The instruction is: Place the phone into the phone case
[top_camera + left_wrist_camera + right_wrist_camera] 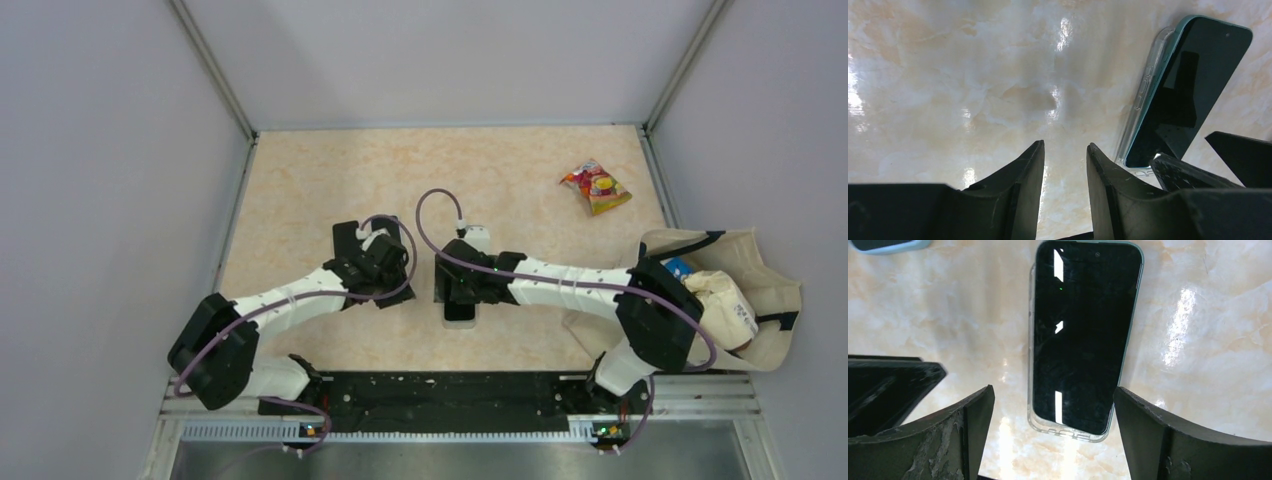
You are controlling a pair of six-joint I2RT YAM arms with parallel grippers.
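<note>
The phone (1083, 335), black screen up with a teal rim, lies on the clear phone case (1040, 426), a little askew. The case's rim shows along the phone's left side and near end. My right gripper (1053, 389) is open wide, hovering over the phone's near end with a finger on each side, touching nothing. In the left wrist view the phone (1188, 85) and case (1147, 82) lie to the right of my left gripper (1065, 145), which is slightly open and empty over bare table. In the top view my right (462, 290) gripper sits mid-table over the phone (460, 312), and the left one is to the left of it.
A snack packet (596, 187) lies at the back right. A cloth bag (760, 310) with items in it sits at the right edge. A grey-rimmed dark object (888, 244) lies beyond the phone. The left gripper's finger (888, 385) is close on the left of the right gripper.
</note>
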